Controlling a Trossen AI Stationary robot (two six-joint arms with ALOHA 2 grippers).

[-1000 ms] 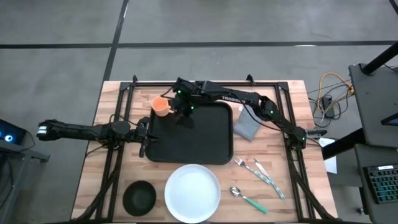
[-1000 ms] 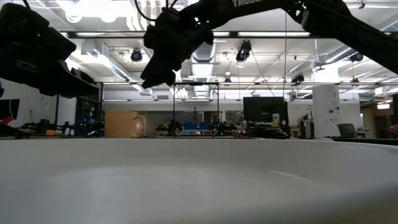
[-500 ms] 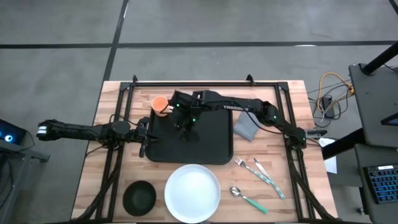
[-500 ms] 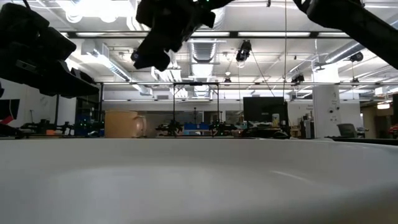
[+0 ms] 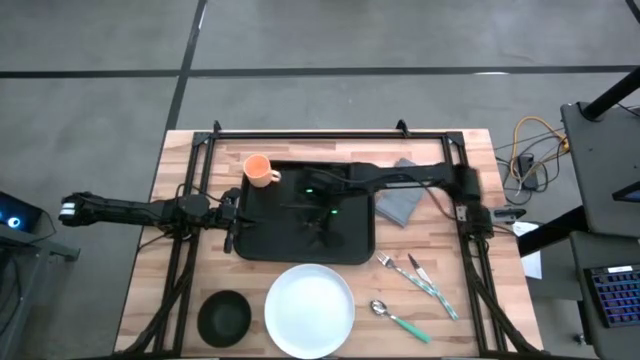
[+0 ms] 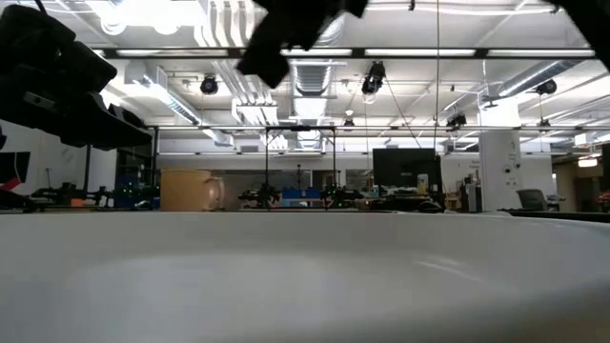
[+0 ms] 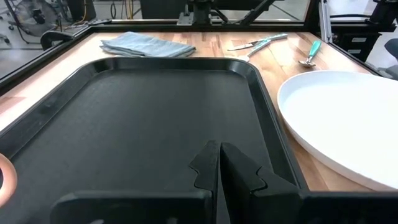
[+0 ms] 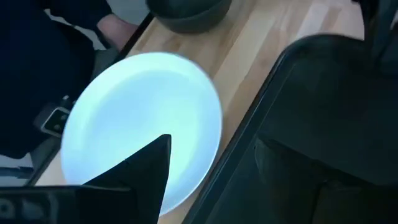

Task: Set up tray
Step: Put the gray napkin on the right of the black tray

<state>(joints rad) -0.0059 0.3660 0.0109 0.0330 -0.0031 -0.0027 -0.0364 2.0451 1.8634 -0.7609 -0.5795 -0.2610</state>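
The black tray [image 5: 345,240] lies mid-table, and the left wrist view shows it too [image 7: 137,118]. An orange cup [image 5: 258,170] stands upright in its far left corner. My right gripper [image 5: 320,226] hangs open above the tray's middle, touching nothing. In its wrist view [image 8: 205,180] one finger stands over the white plate [image 8: 143,118] and the tray's near rim. My left gripper [image 7: 219,167] is shut and waits at the tray's left rim [image 5: 232,218]; whether it touches the tray, I cannot tell.
The white plate [image 5: 310,310] and a black bowl [image 5: 223,317] sit by the near edge. A folded grey cloth [image 5: 400,203] lies right of the tray. A fork and knife [image 5: 420,275] and a spoon [image 5: 400,320] lie near right. The plate's rim [image 6: 305,276] fills the low view.
My right gripper has left the orange cup at the tray's far left corner and moved toward the near and right side, out over the tray's middle, rising as it went. The cup stays upright where it was.
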